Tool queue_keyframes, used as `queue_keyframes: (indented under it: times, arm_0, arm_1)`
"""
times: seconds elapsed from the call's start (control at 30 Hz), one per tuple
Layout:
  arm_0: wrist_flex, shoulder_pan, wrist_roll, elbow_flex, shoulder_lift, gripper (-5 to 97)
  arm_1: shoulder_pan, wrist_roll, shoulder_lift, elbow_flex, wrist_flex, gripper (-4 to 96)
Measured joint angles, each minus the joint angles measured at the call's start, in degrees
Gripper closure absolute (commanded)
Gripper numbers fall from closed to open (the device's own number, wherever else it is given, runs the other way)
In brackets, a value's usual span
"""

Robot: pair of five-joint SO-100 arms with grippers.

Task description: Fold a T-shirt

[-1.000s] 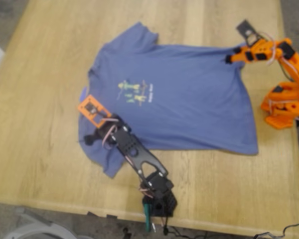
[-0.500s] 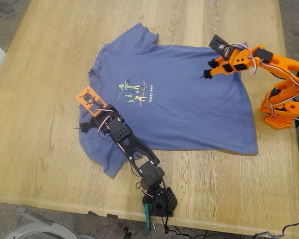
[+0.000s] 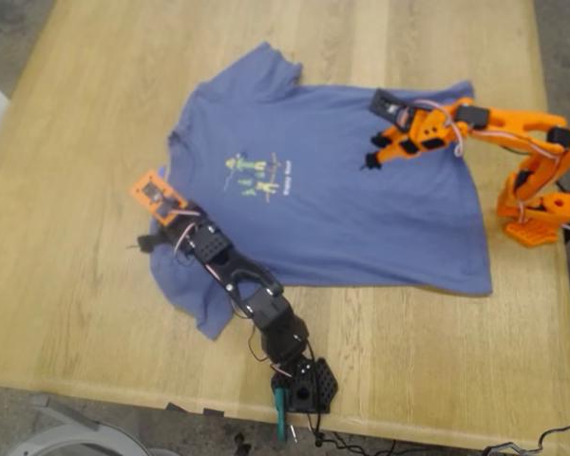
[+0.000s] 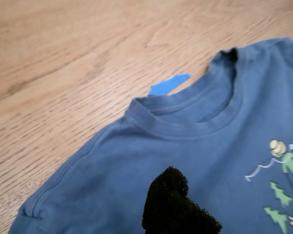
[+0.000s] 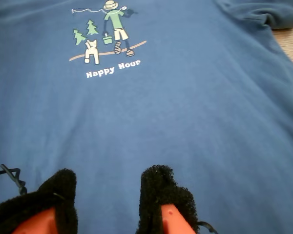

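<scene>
Two grippers work over one garment. My first gripper [image 3: 142, 245], on the black arm [image 3: 252, 299], sits at the sleeve end of the T-shirt [image 3: 361, 209], toward the exterior view's left. In the first wrist view only one dark padded fingertip [image 4: 173, 202] shows, lying over blue cloth just below the ribbed collar [image 4: 195, 119]; the second finger is out of frame, so whether the jaws are apart or together cannot be told. A strip of blue tape [image 4: 169, 84] lies on the wood just beside the collar.

My second gripper [image 3: 369, 163], on the orange arm [image 3: 513, 128], hangs over the body of the T-shirt, toward the exterior view's right. In the second wrist view its two black padded fingertips [image 5: 163, 192] stand narrowly apart with bare blue cloth visible between them; nothing is held. Whether the pads touch the cloth cannot be told.

The T-shirt lies spread flat, chest side up, on the wooden table [image 3: 76, 142], collar toward the exterior view's left and hem toward that view's right. The print [image 5: 105, 36] shows a small figure, green trees and a dog, with the white lettering "Happy Hour" [image 5: 113, 69] below it. One sleeve [image 3: 261, 65] points toward the table's far edge. The orange arm's base [image 3: 537, 214] stands on the table just beside the hem.
</scene>
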Motion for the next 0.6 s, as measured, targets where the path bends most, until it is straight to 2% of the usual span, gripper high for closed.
queue_keyframes:
  times: [0.6]
  arm_0:
    - [-4.0, 1.1, 1.8, -25.9, -25.8, 40]
  arm_1:
    - [-5.4, 0.1, -11.5, -5.8, -7.0, 70.9]
